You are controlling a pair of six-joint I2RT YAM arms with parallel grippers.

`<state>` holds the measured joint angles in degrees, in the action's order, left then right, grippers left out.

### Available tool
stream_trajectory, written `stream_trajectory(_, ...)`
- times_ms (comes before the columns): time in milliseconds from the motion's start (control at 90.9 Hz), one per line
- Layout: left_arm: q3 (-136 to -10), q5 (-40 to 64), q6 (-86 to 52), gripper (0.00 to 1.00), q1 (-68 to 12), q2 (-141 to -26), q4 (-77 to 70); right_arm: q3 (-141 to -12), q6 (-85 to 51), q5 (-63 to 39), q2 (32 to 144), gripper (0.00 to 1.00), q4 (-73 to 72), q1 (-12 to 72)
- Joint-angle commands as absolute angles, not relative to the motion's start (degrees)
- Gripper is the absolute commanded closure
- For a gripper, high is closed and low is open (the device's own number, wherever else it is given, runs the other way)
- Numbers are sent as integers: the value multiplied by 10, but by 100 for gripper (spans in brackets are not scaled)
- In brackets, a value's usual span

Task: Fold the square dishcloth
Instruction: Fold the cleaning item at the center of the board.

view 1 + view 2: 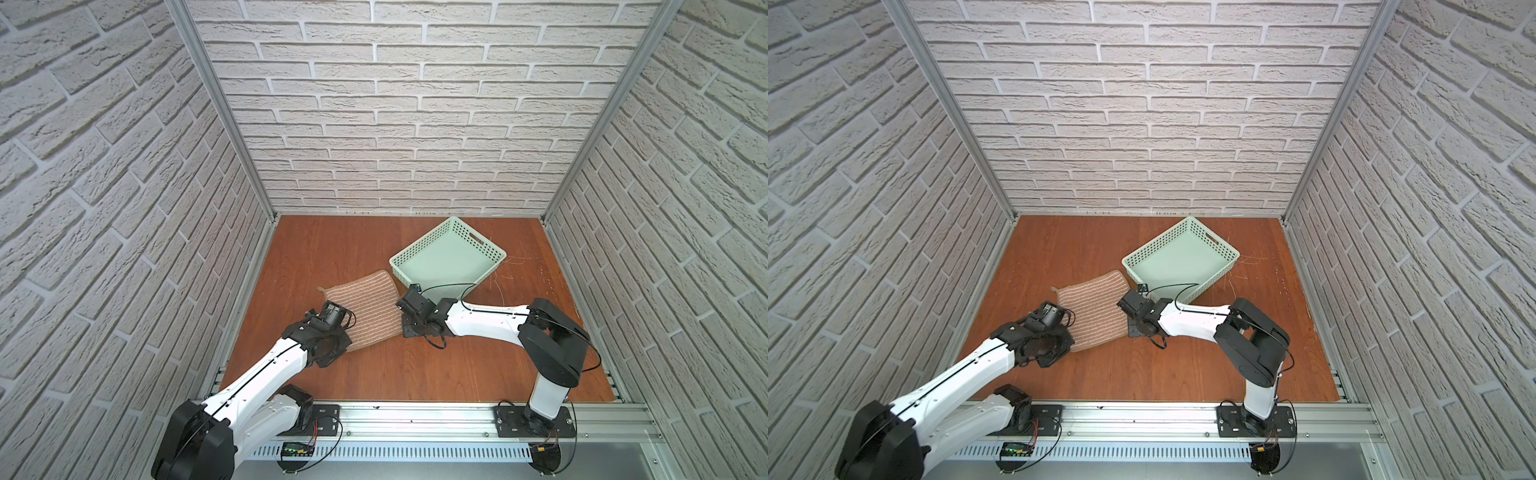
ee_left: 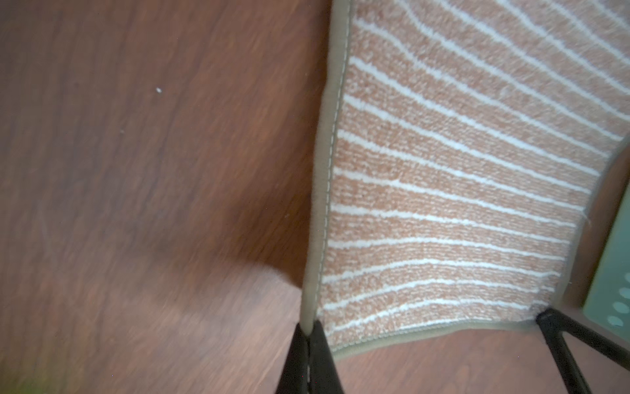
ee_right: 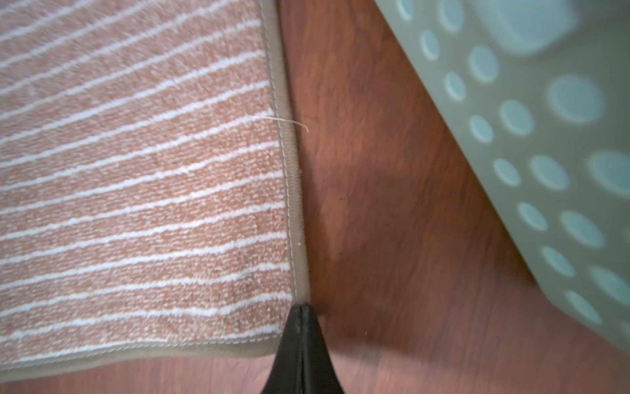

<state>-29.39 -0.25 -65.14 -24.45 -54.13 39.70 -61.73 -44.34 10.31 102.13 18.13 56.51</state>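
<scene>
Left jaws, right jaws each pinch corner of tan striped square dishcloth [image 1: 365,307]; free edge lies toward mint-green perforated basket [image 1: 482,243].

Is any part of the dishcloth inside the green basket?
No, in the right wrist view the dishcloth lies on the table, with bare wood between it and the basket.

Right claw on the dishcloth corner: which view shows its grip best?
Right wrist view: the right claw pinches the dishcloth at its corner, close up. Left wrist view shows it small, far off; in both top views its own wrist mostly hides the tips.
</scene>
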Motion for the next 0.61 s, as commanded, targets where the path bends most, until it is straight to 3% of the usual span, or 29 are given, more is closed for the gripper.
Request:
stream_trajectory(0, -288, -26, -668, 100, -242, -509, 448, -615, -431, 128, 978, 97, 192, 578)
stream_trajectory(374, -333, -16, -680, 100, -204, -430, 457, -736, -429, 135, 986, 97, 264, 586)
stream_trajectory(594, -354, 96, -647, 100, -72, -481, 403, -883, -402, 142, 1092, 97, 324, 585)
